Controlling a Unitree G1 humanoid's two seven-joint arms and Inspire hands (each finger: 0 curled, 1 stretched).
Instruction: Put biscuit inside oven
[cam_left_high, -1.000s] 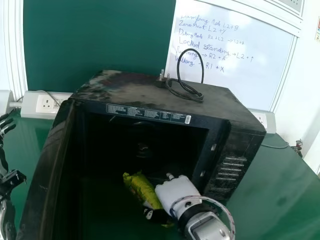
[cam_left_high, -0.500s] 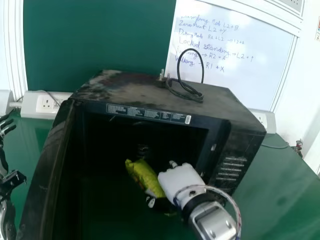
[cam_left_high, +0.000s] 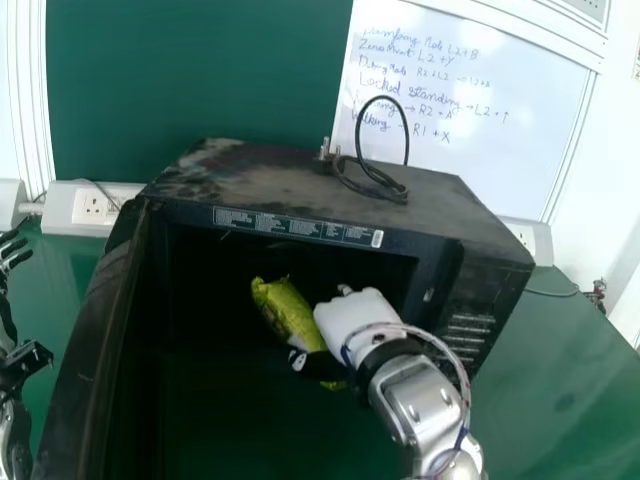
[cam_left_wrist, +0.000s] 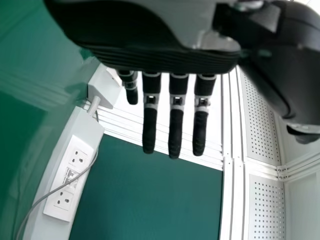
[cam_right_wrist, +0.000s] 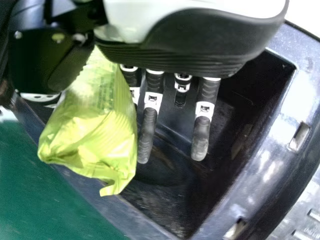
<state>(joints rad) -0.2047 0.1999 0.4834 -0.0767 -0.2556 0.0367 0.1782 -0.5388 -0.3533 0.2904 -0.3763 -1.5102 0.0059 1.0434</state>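
right hand (cam_left_high: 352, 318) holding packet (cam_left_high: 284, 308), green table (cam_left_high: 560, 370), whiteboard (cam_left_high: 500, 110) behind oven (cam_left_high: 270, 185)

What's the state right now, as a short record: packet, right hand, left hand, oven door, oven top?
packet: yellow-green biscuit packet, held at the oven's opening, not yet set down
right hand: gripping the packet between thumb and fingers
left hand: fingers straight, off to the oven's left
oven door: open
oven top: black cable coiled on it
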